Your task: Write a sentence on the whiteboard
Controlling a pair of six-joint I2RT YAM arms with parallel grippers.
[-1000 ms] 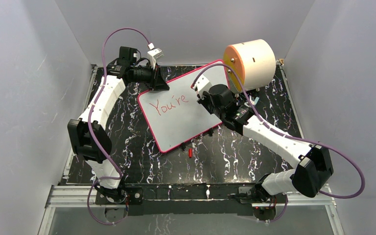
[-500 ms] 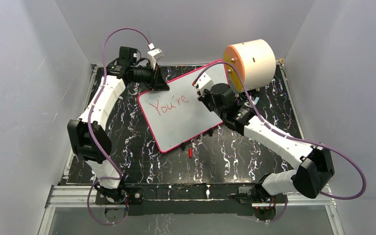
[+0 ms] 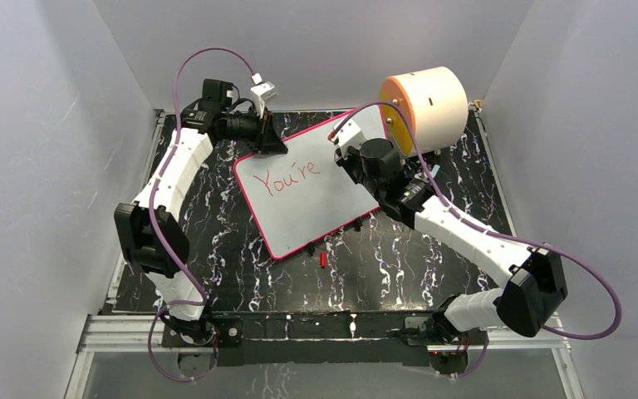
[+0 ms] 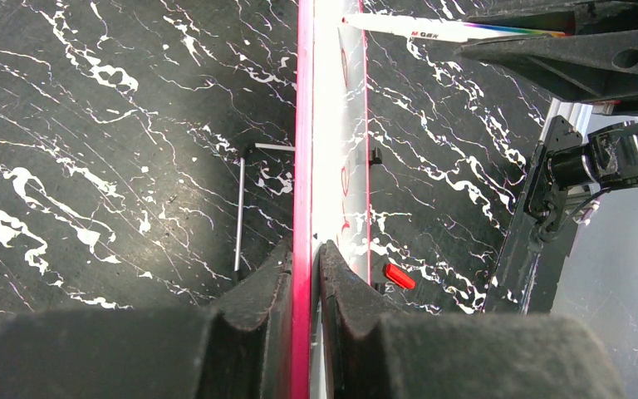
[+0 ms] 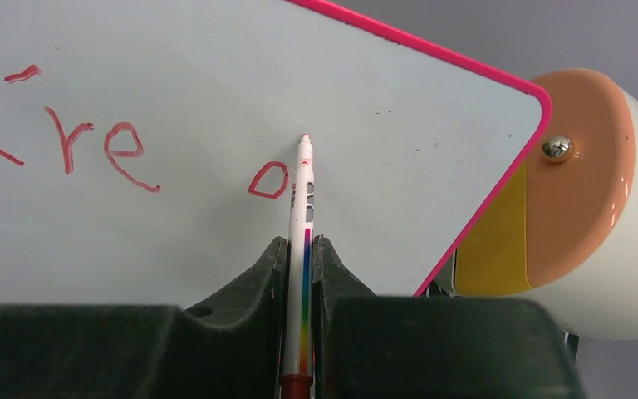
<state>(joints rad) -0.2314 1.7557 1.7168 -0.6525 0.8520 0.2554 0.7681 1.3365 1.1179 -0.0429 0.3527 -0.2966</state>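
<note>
The whiteboard (image 3: 299,208), white with a pink-red frame, lies tilted on the black marbled table. Red lettering "You're" (image 3: 281,179) is on it; in the right wrist view the letters "re" (image 5: 100,150) and a small red loop (image 5: 267,179) show. My left gripper (image 3: 271,140) is shut on the board's far-left edge (image 4: 303,249). My right gripper (image 3: 357,158) is shut on a white marker (image 5: 301,249) with a rainbow stripe. Its red tip (image 5: 304,138) is at the board just right of the loop. The marker also shows in the left wrist view (image 4: 415,29).
A cream cylinder with an orange face (image 3: 428,106) stands at the back right, close to the board's corner (image 5: 581,191). A small red cap (image 3: 323,259) lies on the table near the board's front edge (image 4: 399,276). Grey walls enclose the table.
My right gripper has moved a little toward the back right over the board with the marker. The left arm and the board have not moved.
</note>
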